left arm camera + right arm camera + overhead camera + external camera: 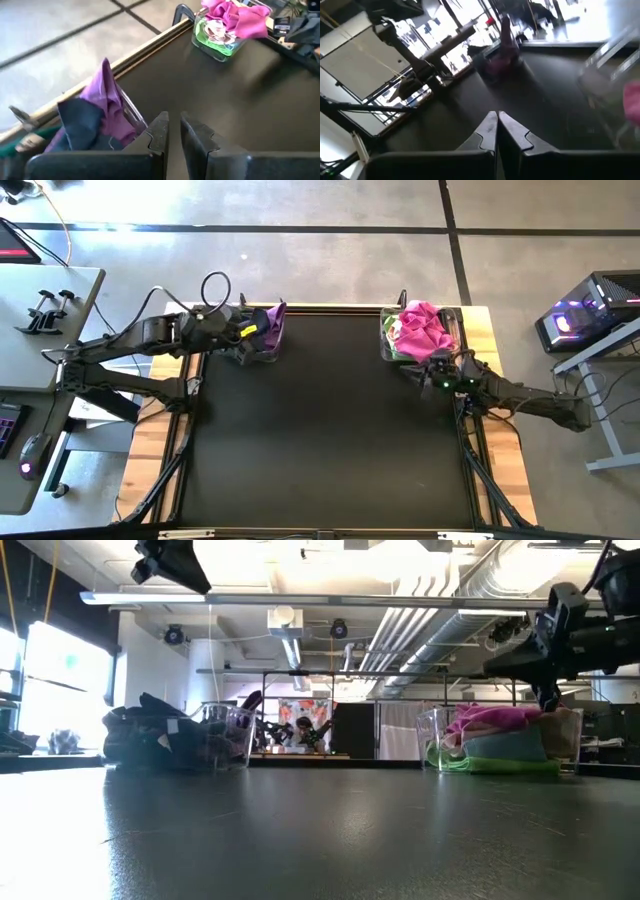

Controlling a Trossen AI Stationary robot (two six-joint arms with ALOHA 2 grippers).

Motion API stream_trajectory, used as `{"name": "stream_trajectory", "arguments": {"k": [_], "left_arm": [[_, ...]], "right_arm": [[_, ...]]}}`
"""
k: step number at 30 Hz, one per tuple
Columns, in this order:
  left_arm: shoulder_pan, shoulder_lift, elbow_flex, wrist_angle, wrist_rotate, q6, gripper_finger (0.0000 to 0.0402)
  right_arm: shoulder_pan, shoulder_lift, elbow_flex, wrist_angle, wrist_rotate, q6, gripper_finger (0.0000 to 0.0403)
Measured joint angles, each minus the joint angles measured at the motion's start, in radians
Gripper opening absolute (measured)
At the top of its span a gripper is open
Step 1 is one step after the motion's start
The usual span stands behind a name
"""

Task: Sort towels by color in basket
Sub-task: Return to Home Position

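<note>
Two clear baskets stand at the table's far edge. The left basket [262,330] [131,112] holds a purple towel [105,97] and a navy towel [80,125]. The right basket [420,330] [495,745] holds magenta towels [422,325] on top, with pale pink and lime towels [212,42] under them. My left gripper [174,127] hovers just near of the left basket, its fingers a narrow gap apart and holding nothing. My right gripper [497,119] is shut and empty, just near of the right basket and pointing across the table toward the left one.
The black mat [320,430] stretches bare between and in front of the baskets. A metal clamp [182,10] sits on the far wooden edge by the right basket. Desks and equipment stand beyond both sides of the table.
</note>
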Motion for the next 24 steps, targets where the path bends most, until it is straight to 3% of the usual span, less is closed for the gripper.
{"name": "stream_trajectory", "arguments": {"k": [4, 9, 15, 24], "left_arm": [[-0.038, -0.046, -0.010, 0.054, -0.038, 0.095, 0.0017], [-0.065, -0.182, -0.136, 0.281, -0.033, 0.176, 0.0001], [-0.064, -0.367, -0.354, 0.506, -0.024, 0.155, 0.0001], [-0.064, -0.500, -0.620, 0.554, 0.051, 0.066, 0.0001]], "right_arm": [[0.000, 0.040, 0.000, 0.000, -0.002, 0.045, 0.0001], [0.000, 0.058, 0.000, 0.000, -0.003, 0.013, 0.0001], [0.000, 0.057, 0.000, 0.000, -0.007, 0.002, 0.0001], [0.000, 0.057, 0.000, 0.000, -0.007, 0.002, 0.0001]]}}
